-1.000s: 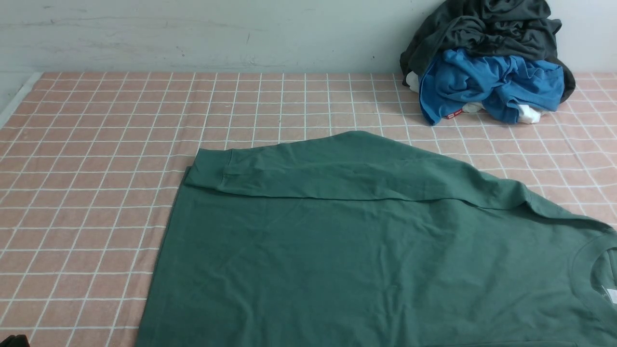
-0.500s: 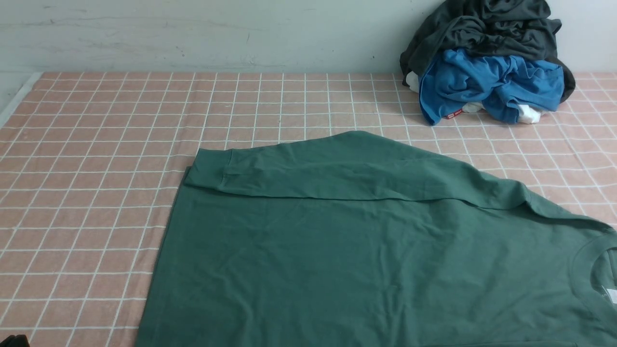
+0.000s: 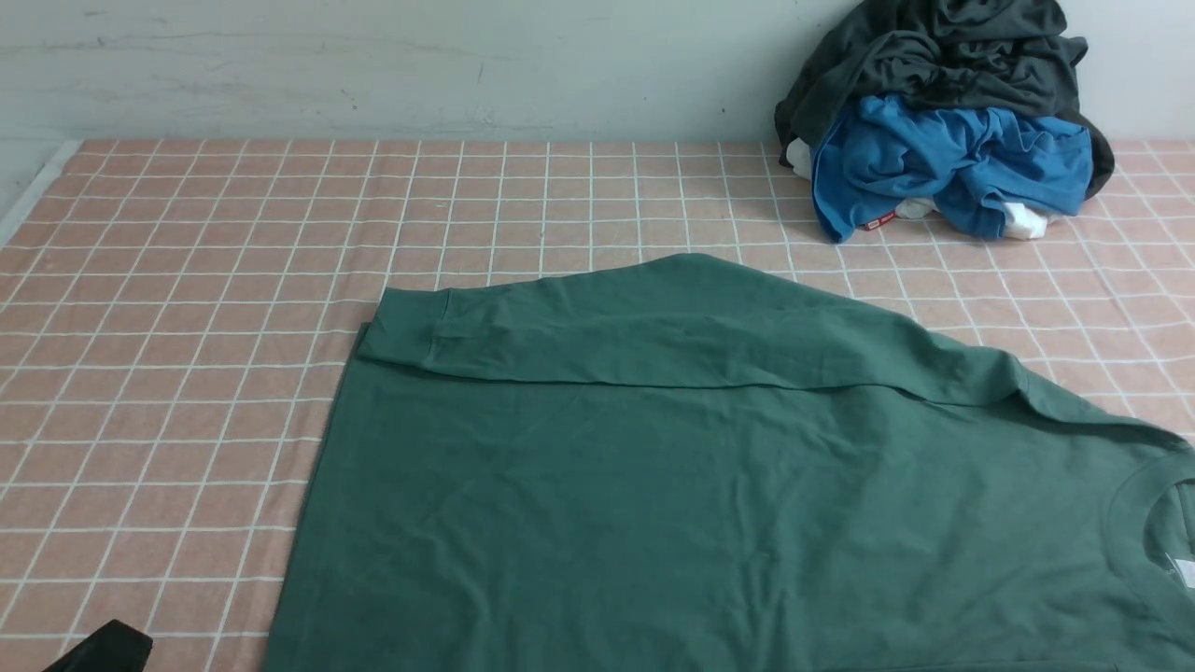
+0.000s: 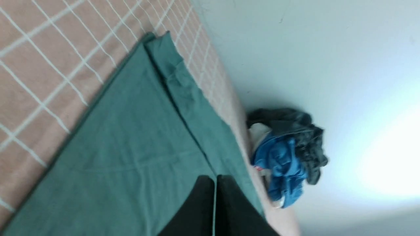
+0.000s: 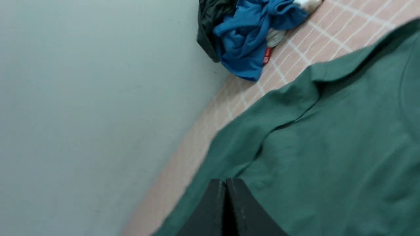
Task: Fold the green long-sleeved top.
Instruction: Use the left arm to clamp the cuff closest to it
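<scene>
The green long-sleeved top [image 3: 691, 485] lies flat on the checked cloth, neckline [image 3: 1153, 523] at the right edge, hem at the left. One sleeve [image 3: 597, 322] is folded across the far side of the body, its ribbed cuff [image 3: 406, 327] at the left. My left gripper [image 4: 215, 178] is shut and empty, held above the top [image 4: 131, 154]; its black tip [image 3: 103, 649] shows at the bottom left corner of the front view. My right gripper [image 5: 225, 182] is shut and empty above the top [image 5: 328, 147]; it is out of the front view.
A pile of clothes stands at the far right against the wall: a dark charcoal garment [image 3: 934, 51] over a bright blue one [image 3: 943, 163], with some white cloth [image 3: 1027, 222]. The pink checked cloth [image 3: 187, 280] covers the table. The wall [image 3: 373, 65] runs along the back.
The left gripper's black tip has come further into the bottom left corner of the front view. The top and the pile have not moved.
</scene>
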### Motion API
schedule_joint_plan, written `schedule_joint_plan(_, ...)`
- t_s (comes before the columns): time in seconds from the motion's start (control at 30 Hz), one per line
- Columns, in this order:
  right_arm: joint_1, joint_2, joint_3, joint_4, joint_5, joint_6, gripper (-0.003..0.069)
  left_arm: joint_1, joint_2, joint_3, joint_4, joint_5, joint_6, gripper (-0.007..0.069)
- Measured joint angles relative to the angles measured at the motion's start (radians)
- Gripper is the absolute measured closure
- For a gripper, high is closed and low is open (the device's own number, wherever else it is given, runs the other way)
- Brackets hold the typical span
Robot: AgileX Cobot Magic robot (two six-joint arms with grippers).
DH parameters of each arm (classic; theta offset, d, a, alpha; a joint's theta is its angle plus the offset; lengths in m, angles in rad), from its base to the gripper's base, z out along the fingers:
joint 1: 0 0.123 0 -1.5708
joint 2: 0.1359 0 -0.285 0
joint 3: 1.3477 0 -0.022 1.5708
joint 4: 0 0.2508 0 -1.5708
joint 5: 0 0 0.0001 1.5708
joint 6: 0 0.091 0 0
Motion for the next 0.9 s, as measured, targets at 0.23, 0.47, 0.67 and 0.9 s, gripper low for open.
schedule_joint_plan(0.23, 0.000, 0.000, 0.000, 0.029, -0.004, -0.067, 0.0674, 0.000, 0.000, 0.000, -0.041, -0.008, 0.079, 0.0627)
schedule_joint_plan(0.47, 0.000, 0.000, -0.055, -0.003, 0.015, -0.295, 0.0674, 0.000, 0.000, -0.136, -0.020, 0.096, 0.376, 0.0627)
schedule_joint_plan(0.67, 0.000, 0.175, -0.285, -0.138, 0.051, -0.487, 0.0674, 0.000, 0.180, -0.363, 0.146, 0.261, 0.541, 0.0627)
schedule_joint_plan(0.9, 0.014, 0.561, -0.659, -0.319, 0.405, -0.664, 0.0674, -0.003, 0.542, -0.645, 0.499, 0.611, 0.600, 0.0627)
